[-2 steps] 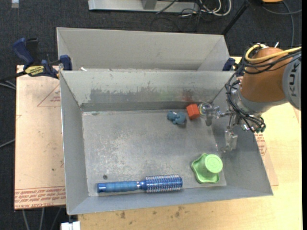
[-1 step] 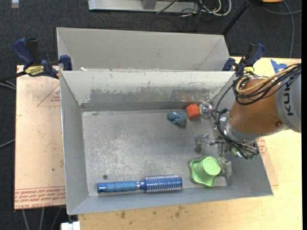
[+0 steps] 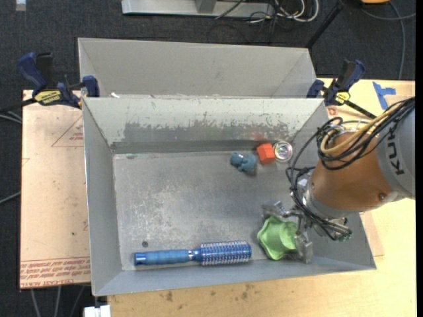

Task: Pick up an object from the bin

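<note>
Lettering "KU" [image 3: 399, 152] is being shown on the arm's side. Fingers [image 3: 305, 251] of the gripper [image 3: 291, 232] are being held spread beside a crumpled green thing [image 3: 275, 238], touching it, in the near right corner of the bin [image 3: 99, 177], crowded by two walls; open floor is lying leftward, above a blue hairbrush [image 3: 195, 254].

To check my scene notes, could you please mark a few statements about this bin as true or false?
1. A blue hairbrush lies along the lower edge of the bin floor. True.
2. The gripper is at the green lump in the lower right corner. True.
3. The orange block lies beside the hairbrush. False: it lies by the far wall, well apart from the brush.
4. The small blue thing rests on the green lump. False: it lies just left of the orange block.
</note>
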{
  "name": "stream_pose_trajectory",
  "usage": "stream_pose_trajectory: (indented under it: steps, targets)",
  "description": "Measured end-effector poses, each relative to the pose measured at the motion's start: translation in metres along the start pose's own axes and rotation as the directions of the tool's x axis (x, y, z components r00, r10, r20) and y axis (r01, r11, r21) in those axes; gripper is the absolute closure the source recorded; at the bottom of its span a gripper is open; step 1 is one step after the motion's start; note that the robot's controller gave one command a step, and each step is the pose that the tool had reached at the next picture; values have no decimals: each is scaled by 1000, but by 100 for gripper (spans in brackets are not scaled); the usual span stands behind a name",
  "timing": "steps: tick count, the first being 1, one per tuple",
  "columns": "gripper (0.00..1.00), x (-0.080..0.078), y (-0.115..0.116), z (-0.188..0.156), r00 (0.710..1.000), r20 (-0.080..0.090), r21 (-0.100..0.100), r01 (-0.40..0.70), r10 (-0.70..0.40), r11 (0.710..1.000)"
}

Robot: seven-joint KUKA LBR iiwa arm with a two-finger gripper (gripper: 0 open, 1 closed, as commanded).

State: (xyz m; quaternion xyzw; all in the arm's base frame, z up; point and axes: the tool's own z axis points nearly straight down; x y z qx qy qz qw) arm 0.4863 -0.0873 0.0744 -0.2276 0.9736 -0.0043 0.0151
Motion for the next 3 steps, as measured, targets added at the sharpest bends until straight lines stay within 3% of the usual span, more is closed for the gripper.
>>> stream_pose_trajectory:
  steps: [1, 2, 3]
  targets:
    - [100, 1, 0, 1, 1000, -7, -4, -2, 2, 1000]
    - [100, -41, 23, -75, 1000, -16, -13, 22, -22, 1000]
    - [100, -62, 8, -158, 1000, -16, -9, 0, 0, 1000]
